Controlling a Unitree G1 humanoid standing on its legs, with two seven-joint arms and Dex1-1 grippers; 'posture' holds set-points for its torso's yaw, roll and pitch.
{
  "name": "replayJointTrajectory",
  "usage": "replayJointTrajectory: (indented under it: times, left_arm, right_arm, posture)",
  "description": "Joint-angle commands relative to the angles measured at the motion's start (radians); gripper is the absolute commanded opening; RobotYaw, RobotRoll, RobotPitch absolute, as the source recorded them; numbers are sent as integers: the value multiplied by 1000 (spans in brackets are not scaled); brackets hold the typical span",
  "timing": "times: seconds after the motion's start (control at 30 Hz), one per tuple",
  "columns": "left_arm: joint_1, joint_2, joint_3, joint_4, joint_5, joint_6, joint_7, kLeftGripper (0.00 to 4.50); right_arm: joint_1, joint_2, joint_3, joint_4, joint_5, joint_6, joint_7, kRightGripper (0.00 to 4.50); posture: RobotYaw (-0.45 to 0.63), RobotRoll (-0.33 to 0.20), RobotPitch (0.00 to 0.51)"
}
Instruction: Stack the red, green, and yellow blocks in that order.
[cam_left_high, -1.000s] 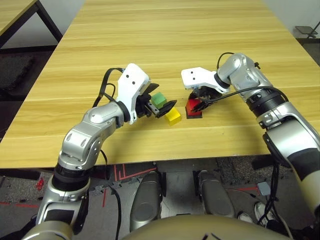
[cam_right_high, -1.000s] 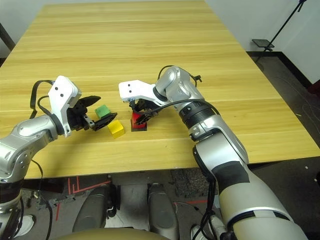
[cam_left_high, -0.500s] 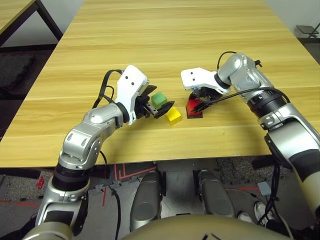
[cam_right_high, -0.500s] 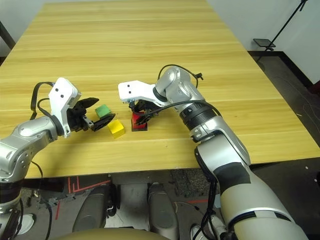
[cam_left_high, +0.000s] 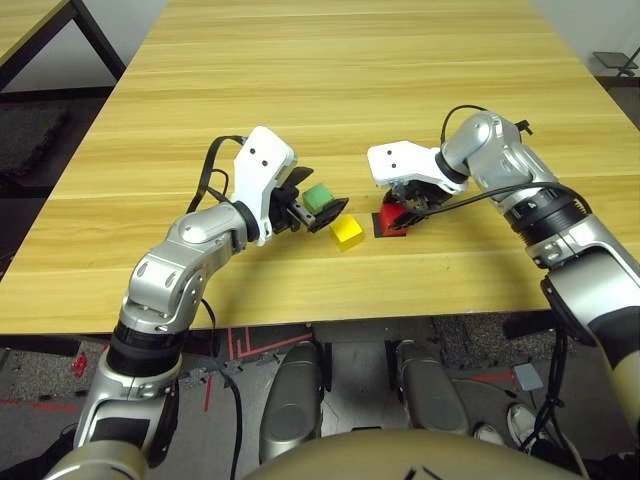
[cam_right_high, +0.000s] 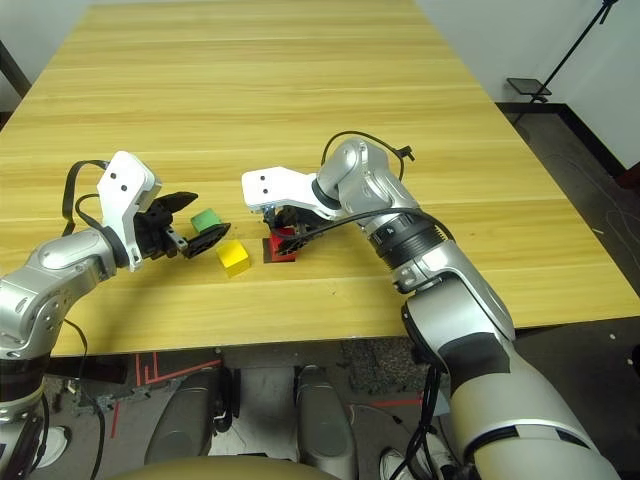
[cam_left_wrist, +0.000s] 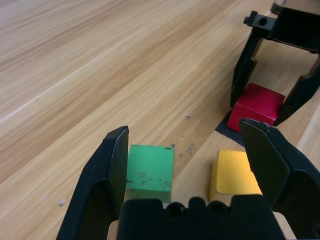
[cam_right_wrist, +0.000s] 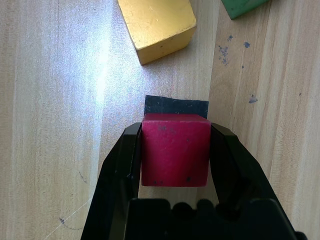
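My right gripper (cam_right_wrist: 176, 131) is shut on the red block (cam_right_wrist: 175, 150), which sits low over the right part of a flat black patch (cam_right_wrist: 175, 106). I cannot tell whether the block touches the table. My left gripper (cam_left_wrist: 184, 129) stands open. The green block (cam_left_wrist: 150, 166) lies on the table between its fingers, close to one finger. The yellow block (cam_left_wrist: 234, 172) lies on the table near the other finger, between the green and red blocks. The head views show green (cam_left_high: 318, 196), yellow (cam_left_high: 347, 232) and red (cam_left_high: 391, 215) in a short row left to right.
The wooden table (cam_left_high: 330, 80) stretches wide and bare behind the blocks. Its front edge (cam_left_high: 300, 315) runs close below both arms. Another table's corner (cam_left_high: 40, 20) shows at far left.
My right arm has shifted slightly to the right, with the red block still in its grip. The left gripper stays open around the green block, hardly moved.
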Motion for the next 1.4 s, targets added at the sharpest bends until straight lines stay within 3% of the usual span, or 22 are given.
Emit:
replayJointTrajectory:
  times: [0.03,0.17,0.27,0.5,0.73,1.0,1.13,1.27,1.4]
  left_arm:
    - [-5,-9,-11,11,9,-9,-7,4500]
    - [-1,-5,-9,26,21,-11,-11,4500]
    - [0,-6,-10,51,33,-15,-12,4500]
    - [-5,-12,-31,167,85,-80,-32,4500]
    - [-33,-21,-45,312,127,-151,-74,4500]
    - [-80,-34,-83,443,170,-245,-151,4500]
    - [-119,-49,-94,530,202,-298,-173,3547]
    - [-156,-48,-98,595,234,-366,-202,2124]
    - [-209,-53,-94,594,230,-364,-245,2013]
  right_arm:
    - [46,-10,33,24,-14,16,-10,2064]
    - [46,-3,11,36,11,2,-24,3361]
    - [13,2,-76,73,94,-36,-24,4405]
    - [-92,-58,-300,125,259,-7,-71,4460]
    - [26,-164,-425,-158,416,229,-90,4460]
    - [133,-194,-447,-390,549,397,-156,4460]
    - [160,-191,-446,-436,591,424,-196,4500]
    - [167,-199,-446,-438,609,425,-230,4500]
    - [177,-226,-447,-428,620,418,-242,4500]
  posture:
    - [473,-256,141]
    - [460,-252,133]
    - [440,-243,127]
    - [379,-225,105]
    - [307,-201,88]
    - [247,-174,76]
    - [229,-167,76]
    - [222,-163,78]
    - [228,-162,79]
